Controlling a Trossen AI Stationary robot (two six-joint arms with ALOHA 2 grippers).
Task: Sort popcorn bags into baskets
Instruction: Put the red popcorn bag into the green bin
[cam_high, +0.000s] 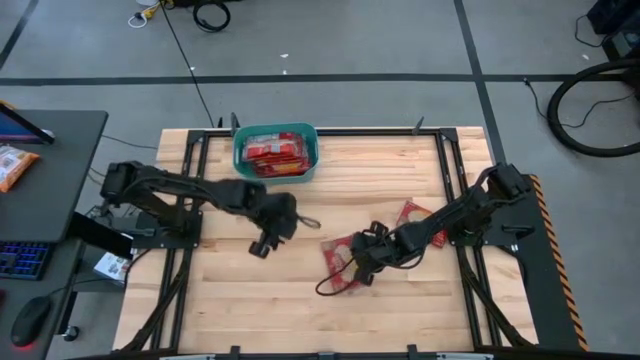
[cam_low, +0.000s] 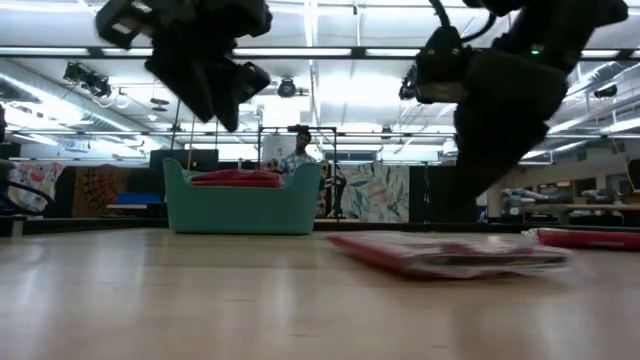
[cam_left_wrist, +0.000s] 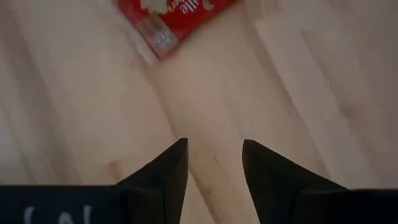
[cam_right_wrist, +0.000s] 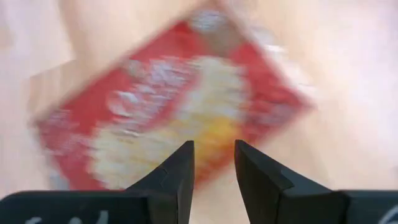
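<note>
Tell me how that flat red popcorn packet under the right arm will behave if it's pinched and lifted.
The flat red popcorn packet lies low and slightly rumpled on the wooden table, so it probably flexes and droops from one edge. It looks thin, likely light for its area. Its glossy film may slip, so the right tool, hovering open above it, should probably pinch firmly.

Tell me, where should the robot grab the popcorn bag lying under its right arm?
Probably from straight above, at one edge: the popcorn bag lies flat on the table, so only its thin rim offers a pinch. The right end effector hangs open over it.
</note>
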